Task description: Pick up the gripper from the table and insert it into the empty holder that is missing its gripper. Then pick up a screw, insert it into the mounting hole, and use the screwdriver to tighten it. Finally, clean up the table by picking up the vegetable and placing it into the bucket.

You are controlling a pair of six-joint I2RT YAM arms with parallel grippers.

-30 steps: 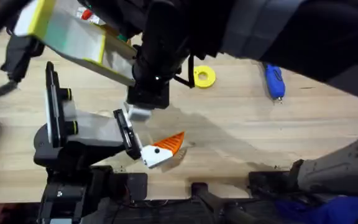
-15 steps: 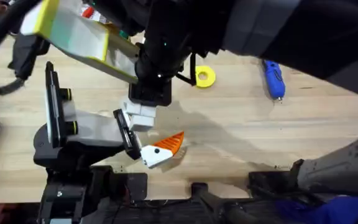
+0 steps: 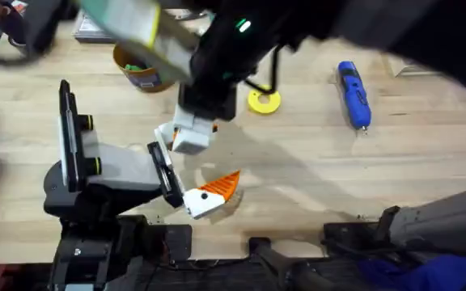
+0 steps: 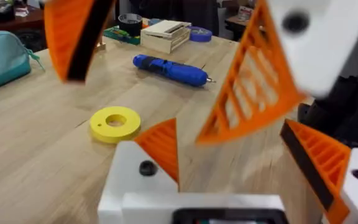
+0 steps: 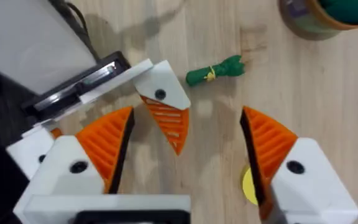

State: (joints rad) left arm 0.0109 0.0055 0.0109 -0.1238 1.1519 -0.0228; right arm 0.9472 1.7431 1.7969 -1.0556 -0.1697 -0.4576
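Note:
The orange gripper (image 3: pixel 223 186) (image 5: pixel 169 124) sits in the white holder (image 3: pixel 196 202) (image 5: pixel 160 87), which is one finger of my left gripper (image 3: pixel 194 168) (image 4: pixel 229 146). That gripper stands open. A dark mounting hole shows in the holder. My right gripper (image 3: pixel 192 133) (image 5: pixel 185 115) hangs open above it, one finger on each side of the orange gripper. The blue screwdriver (image 3: pixel 354 95) (image 4: pixel 169 70) lies at the far right. The green vegetable (image 5: pixel 216 71) lies on the wood just beyond the holder. The yellow bucket (image 3: pixel 128 74) (image 5: pixel 303 18) stands farther back. A screw is out of view.
A yellow ring (image 3: pixel 264 100) (image 4: pixel 115 123) lies between bucket and screwdriver. Something green sits inside the bucket. A teal pouch (image 4: pixel 2 59), a tape roll (image 4: pixel 129 23) and a small wooden box (image 4: pixel 165 34) stand at the table's far side.
My right arm swung back and away, uncovering the bucket, and its gripper shifted slightly toward the far side. The left gripper with the orange gripper stayed still.

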